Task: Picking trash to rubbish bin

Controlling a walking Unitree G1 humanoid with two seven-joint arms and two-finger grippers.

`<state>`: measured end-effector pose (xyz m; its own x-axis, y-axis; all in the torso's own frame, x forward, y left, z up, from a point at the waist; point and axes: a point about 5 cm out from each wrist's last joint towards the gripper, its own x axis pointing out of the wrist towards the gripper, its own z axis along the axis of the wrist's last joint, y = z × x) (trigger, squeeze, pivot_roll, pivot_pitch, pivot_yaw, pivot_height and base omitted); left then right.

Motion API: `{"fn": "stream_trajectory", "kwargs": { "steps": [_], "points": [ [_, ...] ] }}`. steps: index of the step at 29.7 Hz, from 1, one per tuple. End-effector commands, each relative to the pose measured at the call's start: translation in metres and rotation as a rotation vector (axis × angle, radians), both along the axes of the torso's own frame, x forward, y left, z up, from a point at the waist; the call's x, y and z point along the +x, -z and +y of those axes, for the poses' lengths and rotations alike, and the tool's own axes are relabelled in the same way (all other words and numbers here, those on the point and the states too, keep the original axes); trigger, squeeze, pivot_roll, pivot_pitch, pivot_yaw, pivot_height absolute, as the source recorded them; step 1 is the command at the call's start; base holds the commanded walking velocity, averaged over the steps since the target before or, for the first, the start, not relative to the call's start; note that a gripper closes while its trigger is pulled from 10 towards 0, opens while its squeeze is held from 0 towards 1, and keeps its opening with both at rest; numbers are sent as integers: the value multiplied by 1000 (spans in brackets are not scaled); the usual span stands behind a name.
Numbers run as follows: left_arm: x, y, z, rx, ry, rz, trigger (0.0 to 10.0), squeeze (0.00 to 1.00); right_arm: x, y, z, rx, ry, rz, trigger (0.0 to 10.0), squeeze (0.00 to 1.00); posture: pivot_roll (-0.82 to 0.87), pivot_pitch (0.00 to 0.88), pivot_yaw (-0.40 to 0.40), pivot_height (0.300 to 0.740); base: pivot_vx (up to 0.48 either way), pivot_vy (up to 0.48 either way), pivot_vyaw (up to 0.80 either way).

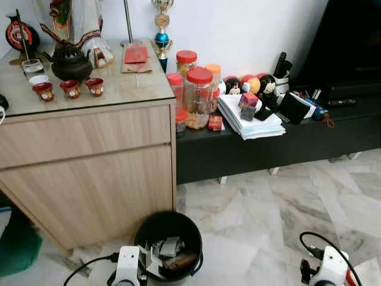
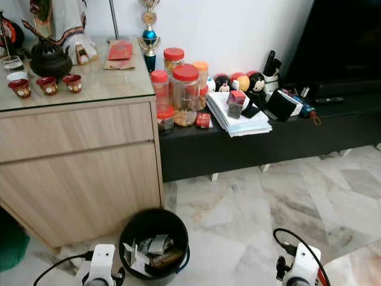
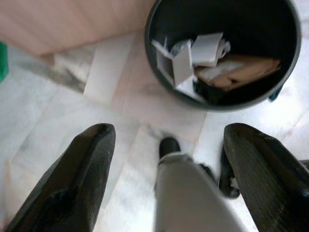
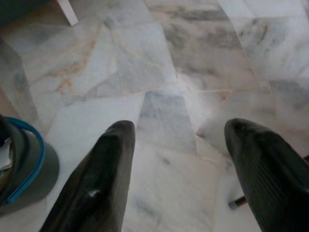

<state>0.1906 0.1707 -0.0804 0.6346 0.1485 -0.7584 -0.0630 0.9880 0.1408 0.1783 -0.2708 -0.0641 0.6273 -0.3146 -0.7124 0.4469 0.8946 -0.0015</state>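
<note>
Pale marble floor (image 1: 268,214), white wall (image 1: 250,30), light wooden cabinet (image 1: 89,173) with glass top beside low black bench (image 1: 280,149).

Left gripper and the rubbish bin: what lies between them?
Bare marble floor lies between the open left gripper and the rubbish bin, seen in the left wrist view.
</note>
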Motion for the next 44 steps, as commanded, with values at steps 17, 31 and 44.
{"fn": "stream_trajectory", "kwargs": {
  "steps": [17, 31, 44],
  "points": [
    [0, 0, -1, -1, -8, 7, 10000, 0, -2, -2, -7, -8, 11, -10, 10000, 0, -117, 20, -129, 740, 0, 0, -322],
    [-1, 1, 2, -1, -23, 6, 10000, 0, 0, -2, -4, -5, -12, -17, 10000, 0, -113, 22, -129, 740, 0, 0, 0],
    [0, 0, 2, -10, -29, -3, 10000, 0, 1, -2, -3, -2, -18, -17, 10000, 0, -110, 22, -130, 740, -183, 0, 0]
  ]
}}
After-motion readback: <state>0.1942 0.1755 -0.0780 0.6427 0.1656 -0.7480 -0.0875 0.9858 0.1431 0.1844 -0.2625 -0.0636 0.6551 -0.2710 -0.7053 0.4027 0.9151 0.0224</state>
